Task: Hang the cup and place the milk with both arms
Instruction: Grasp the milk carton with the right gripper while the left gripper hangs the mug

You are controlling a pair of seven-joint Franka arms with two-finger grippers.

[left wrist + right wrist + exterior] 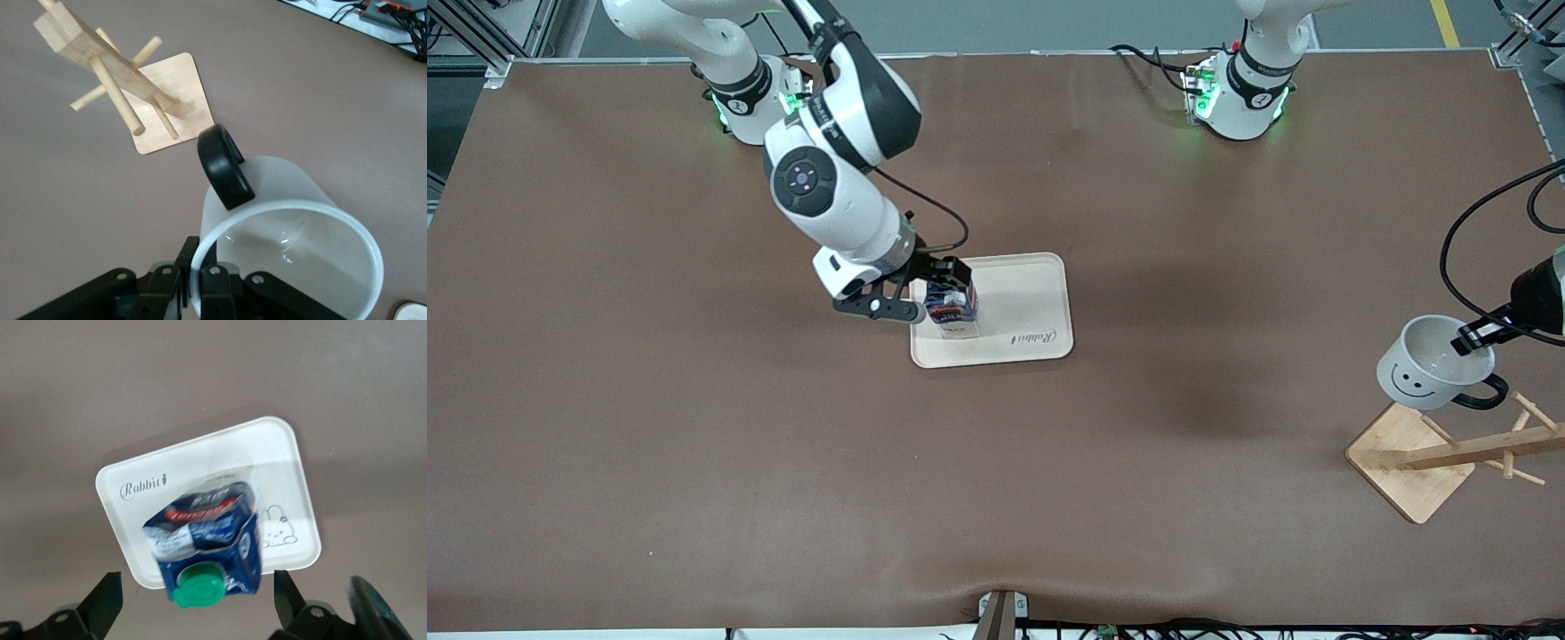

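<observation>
**Inspector:** Start at the right arm's end of the table. What is there?

**Assistant:** The right gripper [921,289] hangs over the pale tray [1032,302]. The milk [951,309] stands on that tray, close to the edge toward the right arm's end. The right wrist view shows the fingers [100,600] spread wide on either side of the carton, clear of its walls, so the jaws are open and grip nothing. The green cap [199,588] shows at the carton's top. The tray carries the word "Rabbit" and a small rabbit drawing.

**Inspector:** And at the left arm's end?

**Assistant:** The left gripper [1478,336] is over the wooden rack [1449,453] and holds the cup [1433,363] in the air. The jaws are closed on the rim: in the left wrist view one finger [215,293] sits inside the cup's wall and the other outside. The cup is tilted, smiley face toward the front camera, with the black handle [1485,396] on the side toward the rack's pegs. No peg passes through the handle. The rack's square base lies flat on the brown table [694,444].
</observation>
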